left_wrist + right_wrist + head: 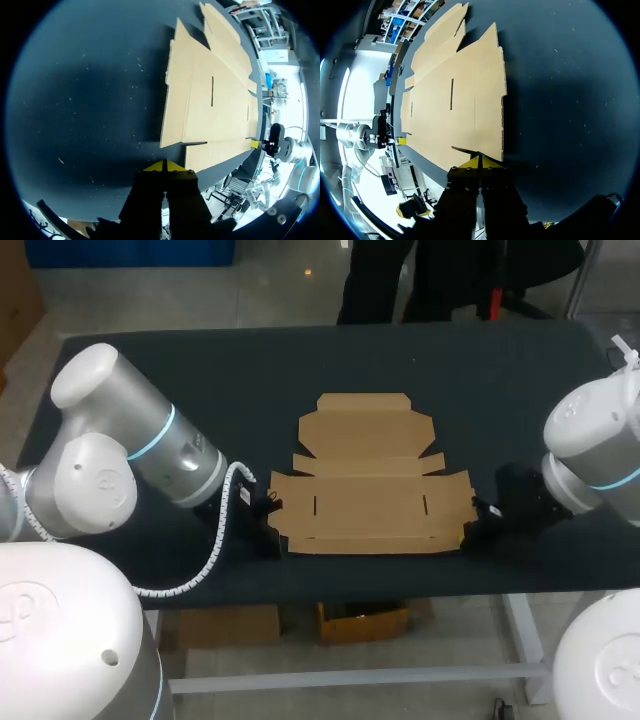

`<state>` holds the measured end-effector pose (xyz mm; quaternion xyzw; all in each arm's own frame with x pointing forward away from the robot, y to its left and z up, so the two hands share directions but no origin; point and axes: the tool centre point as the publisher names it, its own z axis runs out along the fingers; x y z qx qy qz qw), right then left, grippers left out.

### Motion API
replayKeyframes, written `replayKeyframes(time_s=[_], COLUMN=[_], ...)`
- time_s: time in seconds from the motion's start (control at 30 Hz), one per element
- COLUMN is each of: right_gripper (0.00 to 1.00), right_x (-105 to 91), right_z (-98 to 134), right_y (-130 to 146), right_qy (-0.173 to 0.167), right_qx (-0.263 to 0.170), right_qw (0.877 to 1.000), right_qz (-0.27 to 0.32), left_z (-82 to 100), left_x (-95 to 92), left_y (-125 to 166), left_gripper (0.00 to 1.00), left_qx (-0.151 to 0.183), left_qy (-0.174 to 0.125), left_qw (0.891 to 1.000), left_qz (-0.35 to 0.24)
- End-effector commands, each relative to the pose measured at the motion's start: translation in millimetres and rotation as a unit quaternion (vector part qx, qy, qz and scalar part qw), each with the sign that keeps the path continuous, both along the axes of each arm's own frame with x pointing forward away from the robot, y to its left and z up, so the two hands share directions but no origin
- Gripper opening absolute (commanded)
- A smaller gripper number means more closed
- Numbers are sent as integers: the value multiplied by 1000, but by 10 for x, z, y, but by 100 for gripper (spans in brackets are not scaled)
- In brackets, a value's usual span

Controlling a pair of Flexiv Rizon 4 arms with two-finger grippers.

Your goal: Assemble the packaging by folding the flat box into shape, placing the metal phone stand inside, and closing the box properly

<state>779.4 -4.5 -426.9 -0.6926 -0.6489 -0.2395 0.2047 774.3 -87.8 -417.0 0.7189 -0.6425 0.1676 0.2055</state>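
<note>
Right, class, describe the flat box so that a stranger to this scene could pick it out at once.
Start at the dark table. At its middle, between the left gripper and the right gripper, lies the flat box. It is the only tan cardboard sheet on the table, unfolded, with flaps and slots cut in it.

Head cam sat high up behind the robot, looking down on the whole bench (200,370). Each wrist cam hugged one end of the flat box (370,485), low and close, facing across it. All three caught that box.
</note>
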Motion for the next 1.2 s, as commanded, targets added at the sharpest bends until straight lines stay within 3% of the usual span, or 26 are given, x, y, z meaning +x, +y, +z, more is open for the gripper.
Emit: replayKeyframes(time_s=[0.03,1.2], right_gripper=[0,0], right_x=[6,-8], right_z=[4,-1], right_y=[-26,-3], right_qy=[1,0], right_qx=[3,10], right_qw=[1000,1000], right_qz=[1,0], left_z=[-41,20], left_x=[33,9], left_y=[-37,-157], left_gripper=[0,0], left_qx=[0,-4], left_qy=[1,-6], left_qw=[1000,1000], left_qz=[-2,-16])
